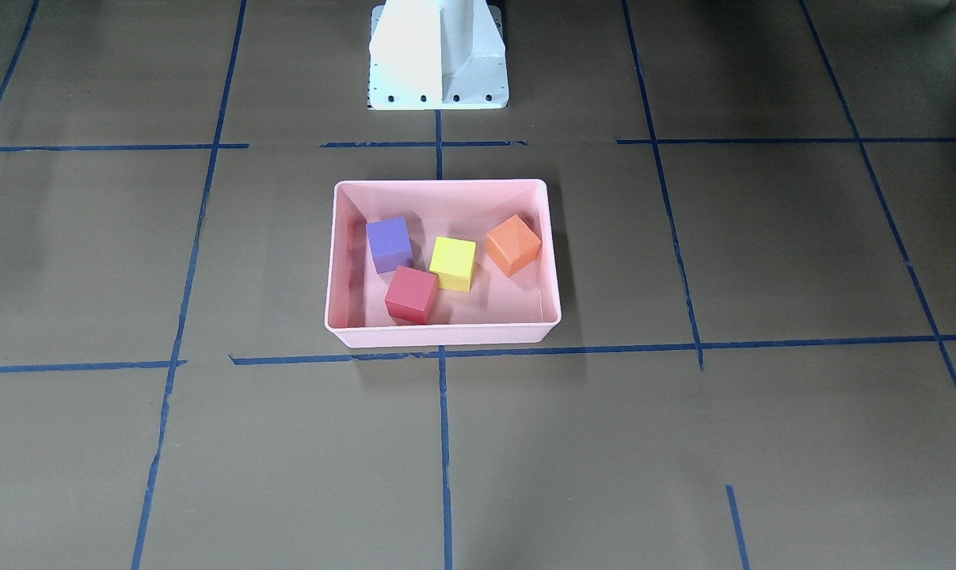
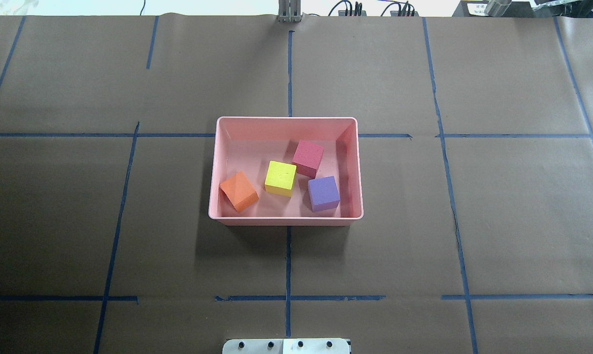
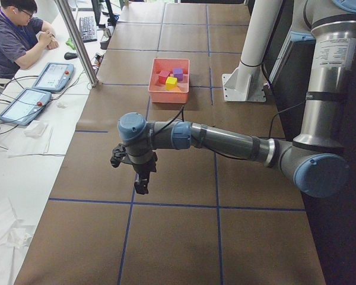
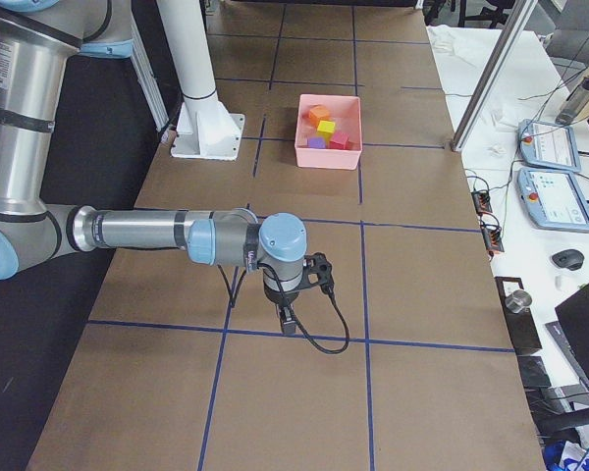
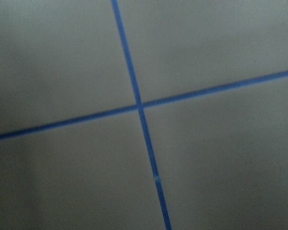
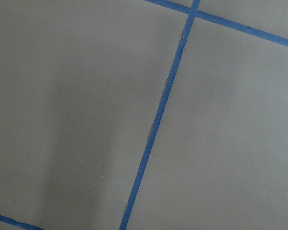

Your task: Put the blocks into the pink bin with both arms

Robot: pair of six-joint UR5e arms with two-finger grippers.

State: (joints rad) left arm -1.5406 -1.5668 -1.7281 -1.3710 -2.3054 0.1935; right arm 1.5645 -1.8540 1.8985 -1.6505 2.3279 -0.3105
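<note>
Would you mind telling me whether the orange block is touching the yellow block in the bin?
Apart. The overhead exterior view shows bare pink bin floor between the orange block and the yellow block.

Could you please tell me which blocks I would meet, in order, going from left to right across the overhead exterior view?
orange block → yellow-green block → red-pink block → purple block, all lying inside the pink bin.
</note>
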